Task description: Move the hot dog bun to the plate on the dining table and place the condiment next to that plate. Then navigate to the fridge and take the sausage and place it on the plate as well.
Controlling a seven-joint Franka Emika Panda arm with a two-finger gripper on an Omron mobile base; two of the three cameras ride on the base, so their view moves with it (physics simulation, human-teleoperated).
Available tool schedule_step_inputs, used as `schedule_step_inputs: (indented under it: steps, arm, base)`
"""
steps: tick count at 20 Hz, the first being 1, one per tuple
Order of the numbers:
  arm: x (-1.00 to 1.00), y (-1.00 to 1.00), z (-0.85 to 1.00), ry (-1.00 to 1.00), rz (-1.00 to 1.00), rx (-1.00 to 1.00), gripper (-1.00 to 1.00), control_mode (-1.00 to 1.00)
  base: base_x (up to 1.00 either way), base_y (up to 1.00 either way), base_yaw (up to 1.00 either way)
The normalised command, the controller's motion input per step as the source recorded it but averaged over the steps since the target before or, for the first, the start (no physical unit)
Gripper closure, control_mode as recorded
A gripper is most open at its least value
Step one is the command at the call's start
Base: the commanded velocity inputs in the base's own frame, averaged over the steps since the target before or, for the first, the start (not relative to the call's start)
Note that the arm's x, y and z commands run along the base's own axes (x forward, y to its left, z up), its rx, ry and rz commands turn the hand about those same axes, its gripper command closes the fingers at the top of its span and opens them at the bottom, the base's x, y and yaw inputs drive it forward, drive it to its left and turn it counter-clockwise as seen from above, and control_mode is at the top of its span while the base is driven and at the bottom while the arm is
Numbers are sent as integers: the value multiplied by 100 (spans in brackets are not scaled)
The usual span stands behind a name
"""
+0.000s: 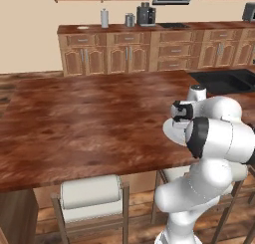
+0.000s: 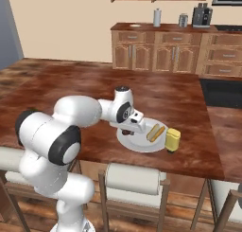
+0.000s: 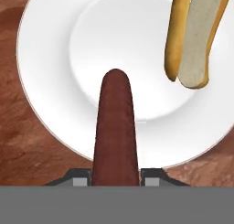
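Observation:
In the hand view my gripper (image 3: pixel 116 178) is shut on the sausage (image 3: pixel 115 127), a dark red-brown cylinder that points out over the white plate (image 3: pixel 50 49). The tan-yellow hot dog bun (image 3: pixel 194 35) lies split open on the plate's far right part. From the right base view the gripper (image 2: pixel 127 130) hangs just above the left side of the plate (image 2: pixel 139 145), which rests on the dining table (image 2: pixel 85 84) near its front edge. On that plate lies the bun (image 2: pixel 156 132). The yellow condiment (image 2: pixel 172 139) stands upright just right of the plate.
White-cushioned chairs (image 2: pixel 134 179) (image 1: pixel 92 193) are tucked under the table's near edge. A dark sink (image 1: pixel 224 81) is set into the surface at the right. Wooden cabinets with a coffee machine (image 1: pixel 146 14) line the back wall.

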Motion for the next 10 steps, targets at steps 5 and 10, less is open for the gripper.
schedule_step_inputs:
  steps: [5,10]
  arm:
    - [48,0,-43,0,0,0,100,-100]
    - [62,0,-31,0,0,0,100,-100]
  base:
    - [0,0,0]
    - [0,0,0]
